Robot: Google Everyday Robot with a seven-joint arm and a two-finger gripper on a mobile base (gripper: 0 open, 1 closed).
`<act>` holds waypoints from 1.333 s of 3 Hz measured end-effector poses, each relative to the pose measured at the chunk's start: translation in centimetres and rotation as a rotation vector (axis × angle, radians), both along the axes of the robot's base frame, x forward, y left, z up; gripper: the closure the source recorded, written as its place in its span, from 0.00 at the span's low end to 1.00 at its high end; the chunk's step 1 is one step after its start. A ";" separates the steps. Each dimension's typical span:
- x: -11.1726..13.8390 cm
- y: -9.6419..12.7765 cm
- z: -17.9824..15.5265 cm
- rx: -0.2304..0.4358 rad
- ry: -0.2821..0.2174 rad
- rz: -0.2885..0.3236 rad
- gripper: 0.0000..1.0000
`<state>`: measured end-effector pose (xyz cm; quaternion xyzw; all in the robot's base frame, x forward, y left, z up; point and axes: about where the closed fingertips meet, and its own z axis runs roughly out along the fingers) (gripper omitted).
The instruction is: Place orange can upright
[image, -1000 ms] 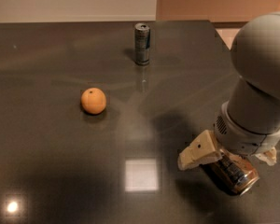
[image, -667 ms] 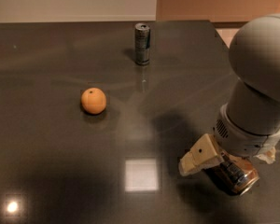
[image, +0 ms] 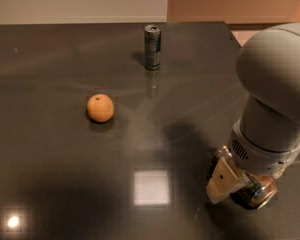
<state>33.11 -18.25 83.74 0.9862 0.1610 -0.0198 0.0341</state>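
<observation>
The table [image: 50, 184] is dark and glossy and fills nearly the whole view. A pale square of reflected light lies near its middle.

The arm [image: 275, 99] bulks in from the right. Over the last second it has sunk and slid slightly toward the near right corner, so its wrist now sits closer to the tabletop. Nothing else has moved.

The gripper [image: 241, 192] hangs under the wrist at the near right, low over the surface. One cream finger [image: 223, 180] shows on the left of the can and the other is hidden behind it. They are closing around the orange can [image: 259, 193].

The orange can is between the open fingers, mostly covered by the wrist, with only a copper flank and a bright rim showing. It appears tilted, one end turned toward the near right, not standing. I cannot tell whether it touches the table.

The grey can [image: 152, 46] stands upright at the far middle, well apart from the arm. The fruit [image: 100, 108] rests left of centre, also well apart.

The closing of the fingers reads as the grasping stage. The task looks to be at an early stage, since the orange can is not yet grasped. I judge the fingers need to finish closing on it before it can be lifted.
</observation>
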 end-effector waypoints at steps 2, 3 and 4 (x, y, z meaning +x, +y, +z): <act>0.3 -0.1 0.5 -0.030 0.011 0.066 0.69; 0.7 1.6 1.5 -0.049 0.036 0.033 0.94; 1.0 4.4 2.9 -0.061 0.051 -0.045 1.00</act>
